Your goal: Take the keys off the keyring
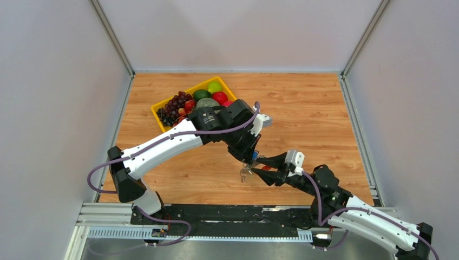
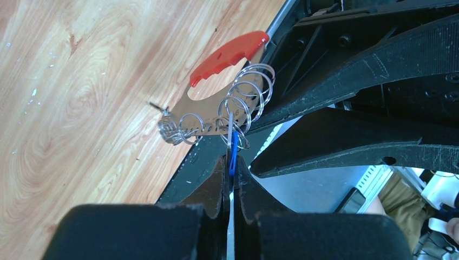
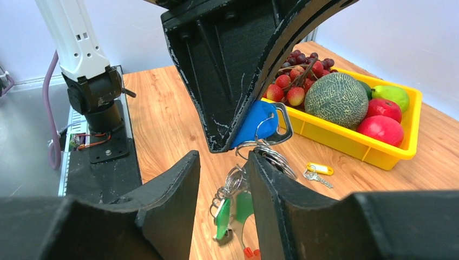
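One keyring looks silvery, many-looped and red-fobbed.

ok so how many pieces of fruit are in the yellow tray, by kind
grape bunch: 1
netted melon: 1
red fruits: 2
green fruits: 2
lychee bunch: 1
total: 7
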Controlling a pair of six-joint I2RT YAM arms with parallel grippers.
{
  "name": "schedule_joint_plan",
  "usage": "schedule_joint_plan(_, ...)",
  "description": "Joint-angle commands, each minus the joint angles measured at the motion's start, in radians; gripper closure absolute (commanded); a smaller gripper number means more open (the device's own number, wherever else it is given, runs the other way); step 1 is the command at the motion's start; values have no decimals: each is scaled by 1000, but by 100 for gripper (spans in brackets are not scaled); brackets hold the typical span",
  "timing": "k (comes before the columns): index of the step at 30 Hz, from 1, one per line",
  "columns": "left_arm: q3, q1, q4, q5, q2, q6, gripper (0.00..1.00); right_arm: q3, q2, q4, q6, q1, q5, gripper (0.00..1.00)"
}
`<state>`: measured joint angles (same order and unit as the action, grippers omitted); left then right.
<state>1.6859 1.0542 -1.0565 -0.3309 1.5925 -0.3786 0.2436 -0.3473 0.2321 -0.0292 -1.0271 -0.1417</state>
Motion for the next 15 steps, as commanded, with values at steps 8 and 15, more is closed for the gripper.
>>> schedule_joint_plan(8, -6, 24, 39, -61, -50, -15, 100, 41, -48, 121, -11, -6, 56, 59)
schedule_joint_plan(15, -16, 29, 37, -70, -56, -17, 100, 11, -27, 175, -3, -5, 116, 76)
